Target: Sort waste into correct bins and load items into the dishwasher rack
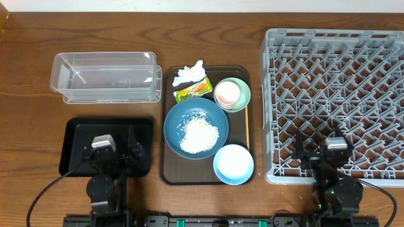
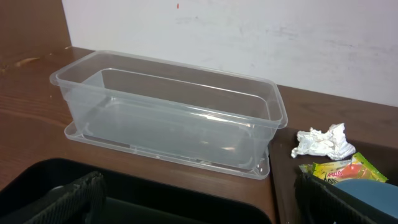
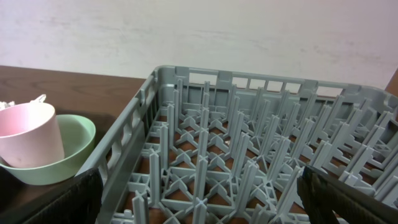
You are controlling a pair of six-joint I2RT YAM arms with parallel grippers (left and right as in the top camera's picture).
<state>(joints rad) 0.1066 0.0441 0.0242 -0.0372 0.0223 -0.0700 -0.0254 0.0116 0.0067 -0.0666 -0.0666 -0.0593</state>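
Task not begun: rice (image 1: pixel 199 133), tissue (image 1: pixel 188 74), wrapper (image 1: pixel 192 90), green bowl (image 1: pixel 243 101), blue bowl (image 1: pixel 233 164) and cup (image 1: pixel 227 93) all lie on the brown tray (image 1: pixel 172 169). The tub (image 1: pixel 106 77) to its left and the rack (image 1: pixel 334 94) to its right hold nothing. The left gripper (image 1: pixel 108 150) and right gripper (image 1: pixel 334 151), flanking the tray, stand open and empty.

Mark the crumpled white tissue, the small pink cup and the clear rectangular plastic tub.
Crumpled white tissue (image 2: pixel 322 142): left wrist view, middle of the wad.
Small pink cup (image 3: pixel 31 135): right wrist view, its side wall.
Clear rectangular plastic tub (image 2: pixel 168 127): left wrist view, near long wall.
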